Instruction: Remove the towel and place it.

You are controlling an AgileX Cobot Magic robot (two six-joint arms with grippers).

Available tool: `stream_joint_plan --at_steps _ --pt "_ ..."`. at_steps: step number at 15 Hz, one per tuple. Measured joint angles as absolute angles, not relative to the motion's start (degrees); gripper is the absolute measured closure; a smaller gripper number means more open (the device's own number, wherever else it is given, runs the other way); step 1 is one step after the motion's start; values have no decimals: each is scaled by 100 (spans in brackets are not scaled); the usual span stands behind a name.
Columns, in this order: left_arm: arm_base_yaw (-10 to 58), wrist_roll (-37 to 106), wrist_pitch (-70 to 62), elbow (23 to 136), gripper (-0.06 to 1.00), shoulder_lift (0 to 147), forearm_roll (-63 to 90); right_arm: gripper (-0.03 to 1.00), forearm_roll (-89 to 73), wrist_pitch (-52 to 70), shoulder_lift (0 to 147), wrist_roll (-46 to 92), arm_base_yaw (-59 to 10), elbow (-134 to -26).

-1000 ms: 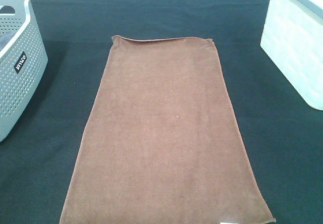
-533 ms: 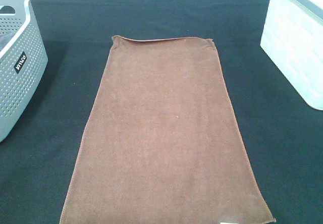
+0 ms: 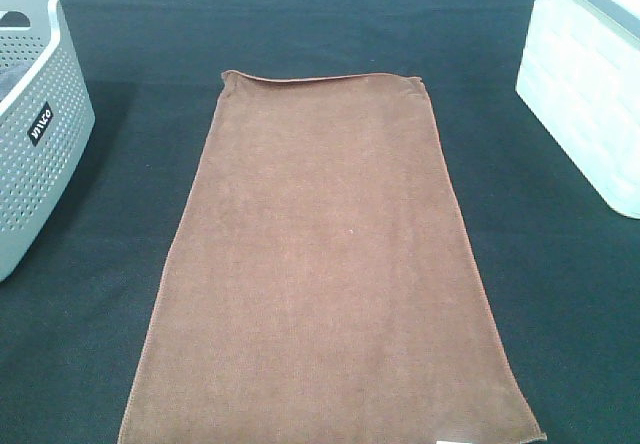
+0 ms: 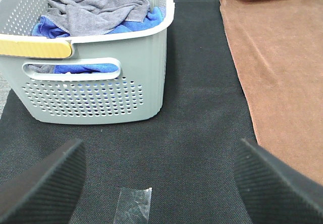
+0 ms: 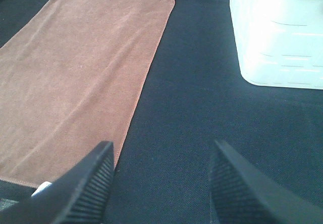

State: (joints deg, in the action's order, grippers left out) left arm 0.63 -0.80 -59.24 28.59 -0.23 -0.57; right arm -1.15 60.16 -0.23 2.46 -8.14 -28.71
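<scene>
From the high camera, the towel (image 3: pixel 330 264) lies spread flat on the black-covered desk (image 3: pixel 120 284), long way toward me, its far edge slightly rumpled at the corners. A grey basket (image 3: pixel 35 134) stands at the left of it, well apart, and a white bin (image 3: pixel 590 84) stands at the right, also apart. Neither of my arms shows here.

From my left wrist camera, my left fingers (image 4: pixel 161 183) are spread wide with nothing between them — only bare black cloth and a scrap of clear tape (image 4: pixel 132 205) stuck to the desk. The basket (image 4: pixel 101 98) sits ahead, holding a grey cloth (image 4: pixel 96 9) on top of a blue cloth (image 4: pixel 144 22). The towel's (image 4: pixel 282 67) long edge runs down the right side, clear of the basket.

From my right wrist camera, my right fingers (image 5: pixel 161 183) are likewise apart and empty, hovering over the desk just beside the towel's (image 5: pixel 75 72) near corner, where a small white tag (image 5: pixel 43 187) peeks out. The bin (image 5: pixel 277 32) stands off beyond — apart from the towel.
</scene>
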Motion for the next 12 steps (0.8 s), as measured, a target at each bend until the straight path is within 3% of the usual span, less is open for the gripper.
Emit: stream_joint_plan --at_steps 12 --pt "63 -63 -5924 2859 18 -23 -57 42 -115 6016 -23 246 -814 -2871"
